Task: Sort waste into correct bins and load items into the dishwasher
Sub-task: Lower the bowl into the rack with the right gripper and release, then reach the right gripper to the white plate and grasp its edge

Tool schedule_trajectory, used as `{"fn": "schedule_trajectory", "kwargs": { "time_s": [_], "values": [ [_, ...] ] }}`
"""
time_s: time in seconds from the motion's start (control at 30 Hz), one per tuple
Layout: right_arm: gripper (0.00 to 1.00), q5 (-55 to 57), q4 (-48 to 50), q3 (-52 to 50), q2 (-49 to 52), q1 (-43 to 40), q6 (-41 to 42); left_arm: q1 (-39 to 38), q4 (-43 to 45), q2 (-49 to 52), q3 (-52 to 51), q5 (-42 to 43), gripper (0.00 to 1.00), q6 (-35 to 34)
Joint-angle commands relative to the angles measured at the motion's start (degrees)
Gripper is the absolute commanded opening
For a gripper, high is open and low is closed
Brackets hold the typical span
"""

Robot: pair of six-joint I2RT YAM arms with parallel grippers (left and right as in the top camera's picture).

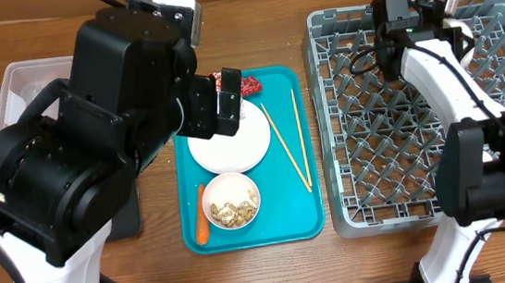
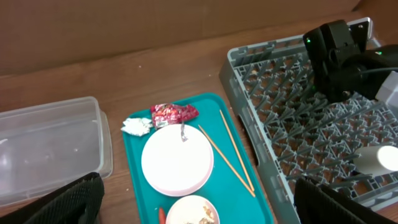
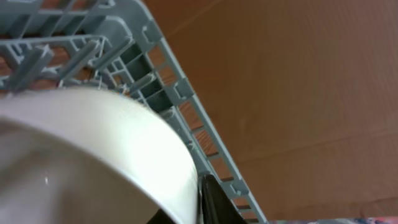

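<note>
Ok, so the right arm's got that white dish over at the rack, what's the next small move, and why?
Probably keep the right gripper closed and lower the white dish into the rack. Its finger sits against the dish's rim, and the dish is still up above the pegs and outer wall of the grey dish rack, so it doesn't look placed yet.

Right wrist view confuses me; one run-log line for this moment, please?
left gripper open over teal tray | right gripper at rim of white bowl over dish rack, grip unclear
</note>
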Motion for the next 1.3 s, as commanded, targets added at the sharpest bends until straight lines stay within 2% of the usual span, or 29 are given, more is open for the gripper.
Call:
{"fn": "schedule_trajectory", "kwargs": {
  "time_s": [0.0,0.27,0.37,0.43,0.63,0.87,1.1,1.23,1.27],
  "values": [
    [0.13,-0.24,-0.55,1.01,2.12,1.29,-0.28,0.24,-0.11,0.0,-0.92,-0.72,1.0,1.09],
    [0.48,-0.26,-1.99,1.03,2.12,5.22,-0.31,0.24,-0.11,0.0,-0.92,-0.7,1.0,1.09],
    [0.72,-0.28,-4.61,1.03,2.05,5.86,-0.26,0.22,-0.11,0.0,-0.94,-0.66,1.0,1.09],
    [0.81,-0.37,-6.27,1.03,1.99,6.36,0.02,0.22,-0.11,0.0,-0.92,-0.63,1.0,1.09],
    [0.82,-7.02,-9.11,1.07,1.16,6.58,0.2,0.22,-0.11,0.0,-0.92,-0.59,1.0,1.09],
    [0.87,-8.63,-10.25,1.51,-3.3,6.64,1.81,0.22,-0.11,0.0,-0.92,-0.55,1.0,1.07],
    [0.89,-24.02,-10.29,2.49,-12.28,9.11,-3.28,0.24,-0.11,0.0,-0.92,-0.83,1.0,1.53],
    [1.0,-33.27,-10.49,2.49,-17.0,11.98,-2.1,0.26,-0.11,-0.09,-0.92,-4.94,1.0,3.02],
    [1.0,-36.96,-10.49,2.49,-18.27,12.94,-1.07,0.26,-0.11,-0.24,-0.92,-6.8,1.0,3.02]
  ]
}}
